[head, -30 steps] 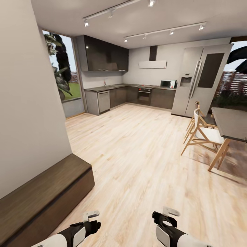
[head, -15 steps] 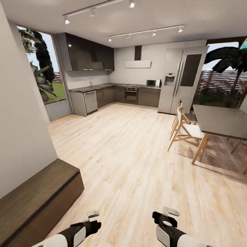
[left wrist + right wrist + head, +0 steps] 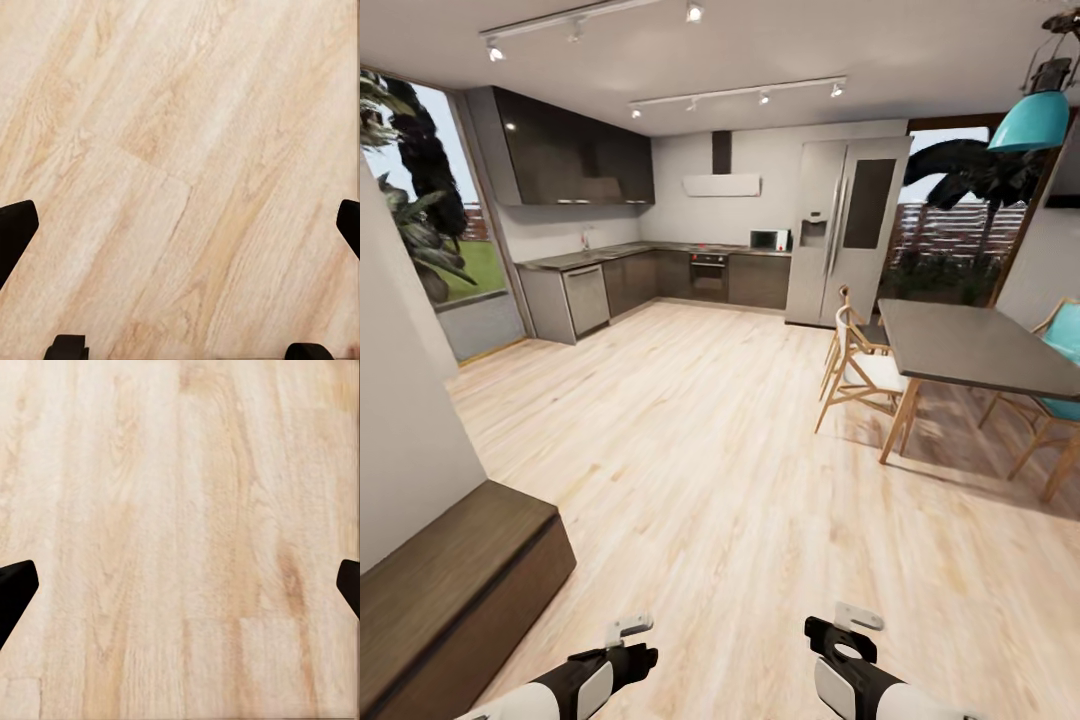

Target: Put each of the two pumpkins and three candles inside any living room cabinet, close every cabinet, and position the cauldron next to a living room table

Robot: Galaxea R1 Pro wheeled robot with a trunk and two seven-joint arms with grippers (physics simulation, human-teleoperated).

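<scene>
Left gripper and right gripper both spread wide, empty, hanging over wood floor; dark cabinet just beside left arm; risk: base clips cabinet corner or dining table while driving; pumpkins, candles unseen

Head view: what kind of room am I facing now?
Likely an open-plan kitchen and dining area: a tall silver double-door fridge, dark kitchen base cabinets, and a grey-topped dining table with wooden legs.

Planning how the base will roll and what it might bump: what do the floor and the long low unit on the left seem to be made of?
Floor: pale wood planks, matte, with visible grain and plank seams. Low unit: seemingly dark-brown wood or veneer, streaky grain, matte.
</scene>
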